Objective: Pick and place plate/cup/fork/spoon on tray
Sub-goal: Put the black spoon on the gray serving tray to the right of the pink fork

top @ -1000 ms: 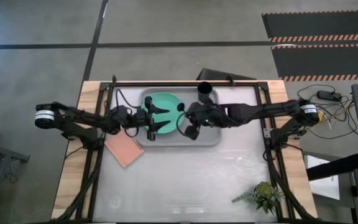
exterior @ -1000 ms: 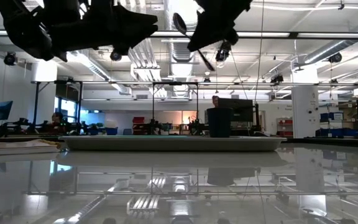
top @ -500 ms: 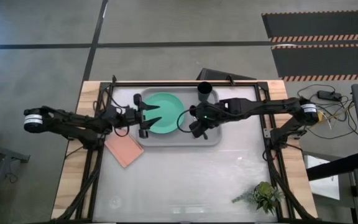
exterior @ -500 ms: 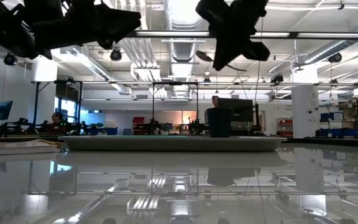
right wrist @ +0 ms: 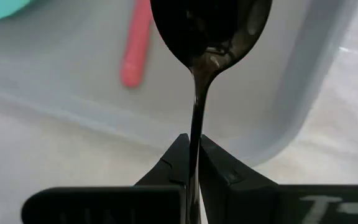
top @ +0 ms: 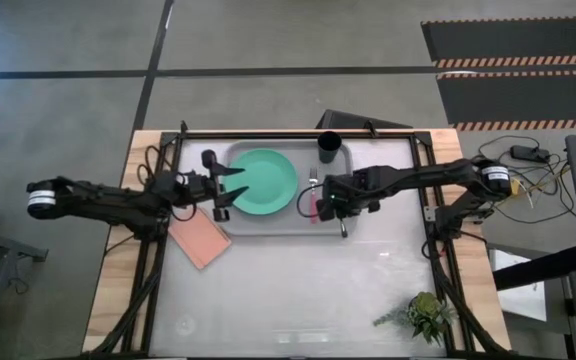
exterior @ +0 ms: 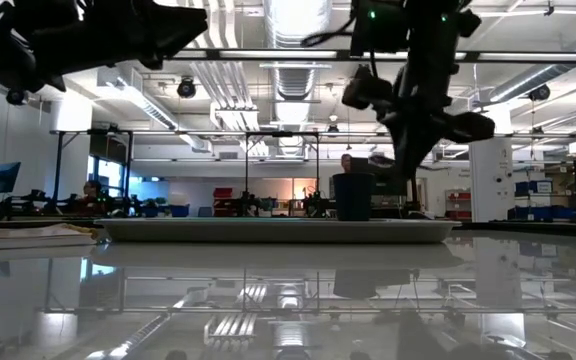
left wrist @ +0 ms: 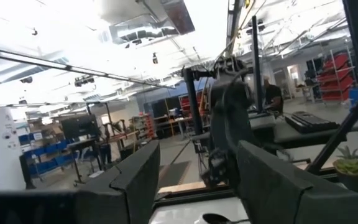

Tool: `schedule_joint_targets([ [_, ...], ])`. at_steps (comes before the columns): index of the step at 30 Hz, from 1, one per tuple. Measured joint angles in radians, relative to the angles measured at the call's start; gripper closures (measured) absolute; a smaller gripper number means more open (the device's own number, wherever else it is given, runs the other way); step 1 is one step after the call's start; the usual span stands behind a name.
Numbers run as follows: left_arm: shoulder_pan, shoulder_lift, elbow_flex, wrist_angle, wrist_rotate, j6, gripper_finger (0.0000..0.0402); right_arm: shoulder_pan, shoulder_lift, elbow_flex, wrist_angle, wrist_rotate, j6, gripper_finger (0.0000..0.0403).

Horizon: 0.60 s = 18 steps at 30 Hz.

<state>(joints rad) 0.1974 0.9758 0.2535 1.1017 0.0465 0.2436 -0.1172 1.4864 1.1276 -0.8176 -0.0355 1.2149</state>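
Note:
The mint-green plate lies flat in the left half of the grey tray. The black cup stands in the tray's far right corner. The fork, with a pink handle, lies on the tray floor right of the plate. My right gripper hangs over the tray's near right part, shut on the dark spoon. My left gripper stands open at the tray's left rim, beside the plate's left edge, and holds nothing. It is tipped upward, with the room between its fingers. My right gripper pinches the spoon's thin handle between its two fingers, some way from the bowl's neck. The fingers come steeply from above and cross the handle. The oval bowl sticks out sideways from the fingertips, about level, over the tray's near right corner and clear of its floor.
A salmon-pink square pad lies on the table left of the tray's near corner. A small green plant sits at the near right. The glossy table in front of the tray is bare. Metal frame rails run along the table's left, right and far sides.
My right gripper has sunk toward the tray and shifted toward its near right corner. It has rolled and tipped, so the spoon now lies about level. My left gripper has drawn back from over the plate toward the table's left edge. The plate has stayed on the tray.

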Motion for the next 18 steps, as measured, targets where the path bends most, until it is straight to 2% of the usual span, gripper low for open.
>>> schedule_joint_targets([
  [3,0.000,-0.013,0.000,-0.003,-0.001,0.000,0.0205,-0.037,-0.001,-0.036,0.042,-0.026,0.024,0.0394],
  [10,0.000,-0.015,0.000,-0.005,-0.007,0.052,0.0205,-0.192,0.003,-0.085,0.227,-0.167,0.035,0.0394],
  [18,0.000,-0.014,0.000,-0.006,-0.080,0.054,0.0205,-0.312,0.007,-0.130,0.251,-0.181,0.018,0.0394],
])
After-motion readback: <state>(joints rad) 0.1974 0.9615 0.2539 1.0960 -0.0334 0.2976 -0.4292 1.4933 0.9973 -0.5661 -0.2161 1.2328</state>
